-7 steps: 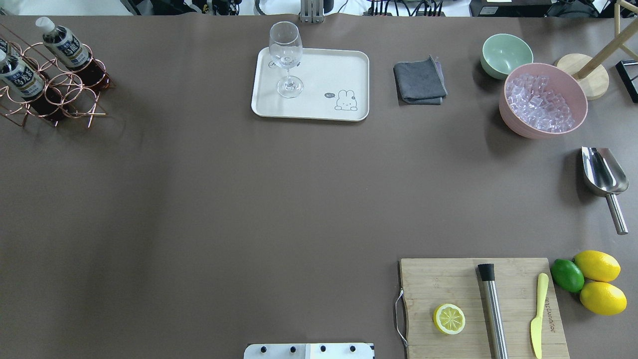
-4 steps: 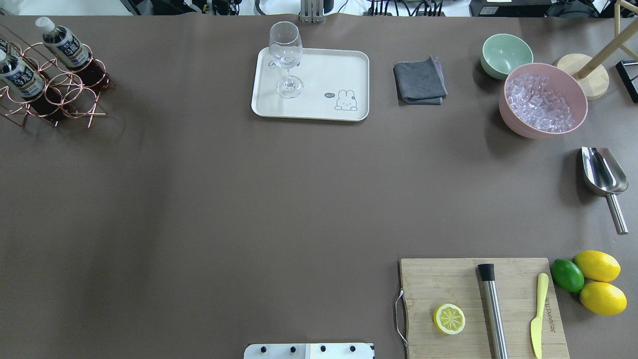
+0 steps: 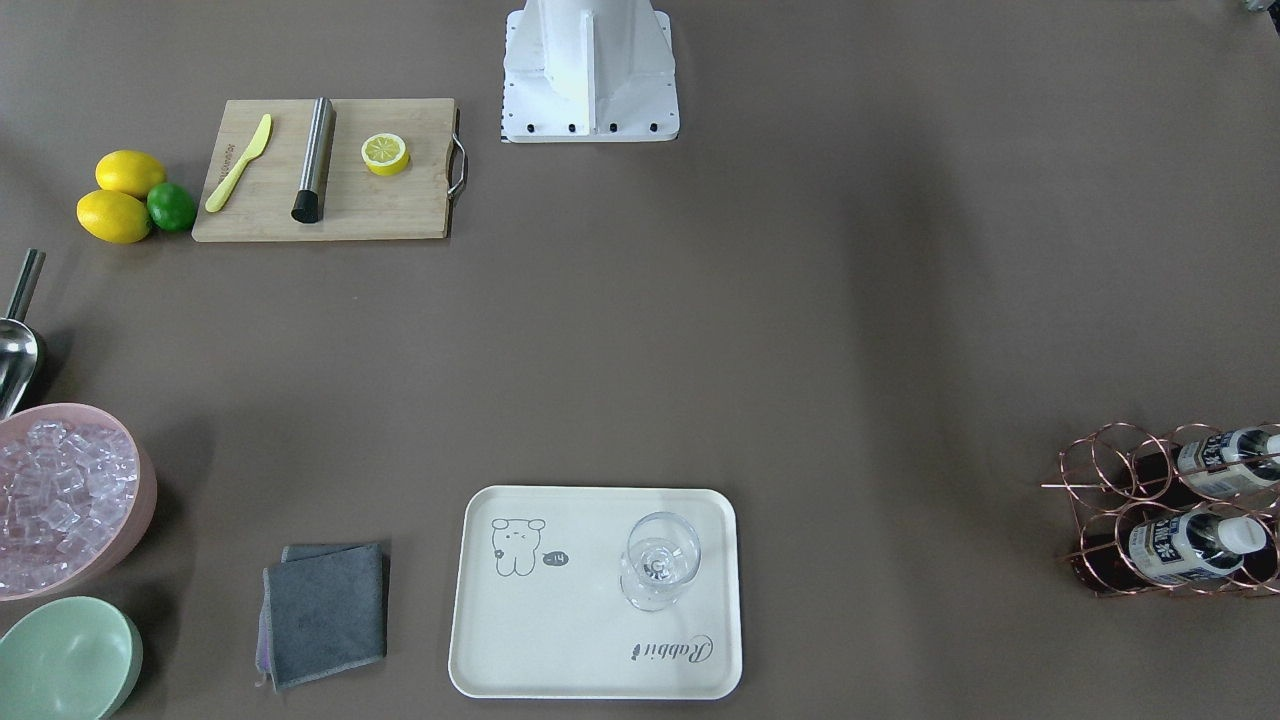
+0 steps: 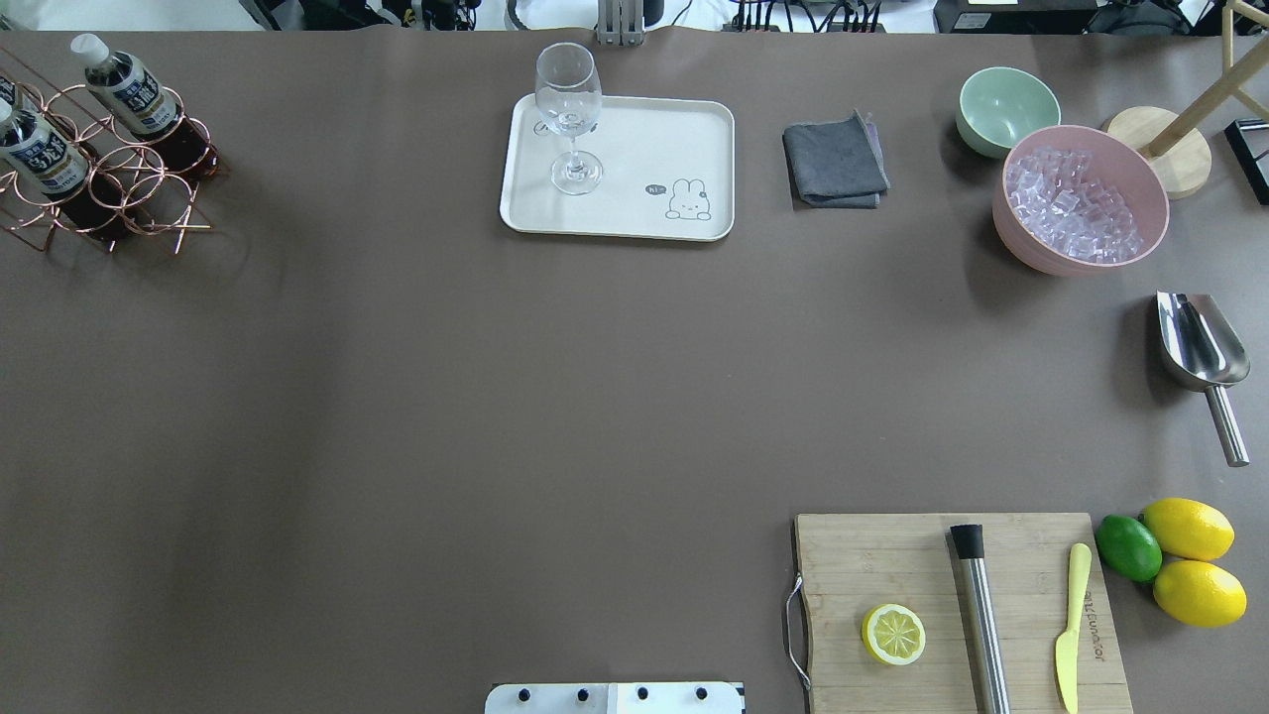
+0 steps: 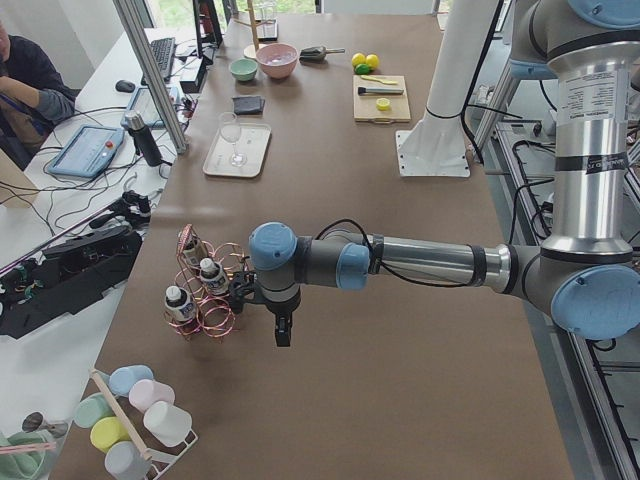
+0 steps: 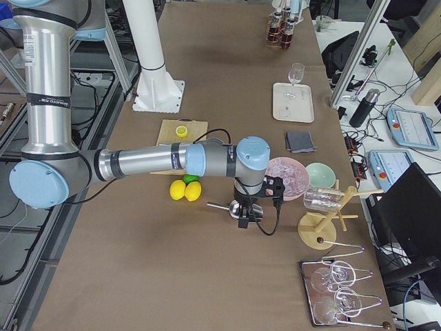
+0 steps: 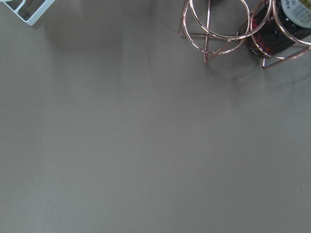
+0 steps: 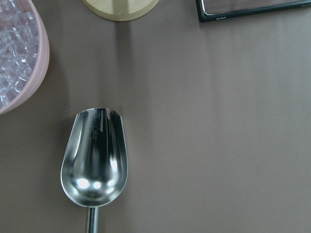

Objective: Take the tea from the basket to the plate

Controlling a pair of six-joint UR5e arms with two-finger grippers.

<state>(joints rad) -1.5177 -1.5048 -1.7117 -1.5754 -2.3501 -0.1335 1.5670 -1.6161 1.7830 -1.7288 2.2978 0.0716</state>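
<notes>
Overhead exterior view: shiny copper wire basket (image 4: 129, 193) made of round rings, at the far left of the table. Holds the tea (image 4: 132, 87), a small clear bottle of dark brown drink with a white cap and a blue-and-white label, leaning in a ring. Holds a second bottle (image 4: 40, 154) just like it, close beside. Well apart, at the far middle: smooth cream plate (image 4: 644, 139) with round corners and a little drawn animal. Carries a see-through wine glass (image 4: 568, 99), upright on its left part.

Right of the plate: folded grey cloth (image 4: 835, 159), green bowl (image 4: 1006, 109), pink bowl (image 4: 1031, 260) full of ice cubes, shiny metal scoop (image 4: 1200, 342). Nearer: wooden board (image 4: 892, 565) with a lemon half (image 4: 893, 634), a steel stick (image 4: 980, 615) and a yellow knife (image 4: 1071, 625). Just beside it, one lime (image 4: 1128, 547) and two lemons (image 4: 1188, 529).

Left gripper (image 5: 283, 330) pointing down, just beside the basket; cannot tell if wide or narrow. Right gripper (image 6: 244, 219) above the scoop; cannot tell either.

Flat, dull brown cover over the whole table. Desks, cables and screens around, and a person (image 5: 25, 85) at a desk.
</notes>
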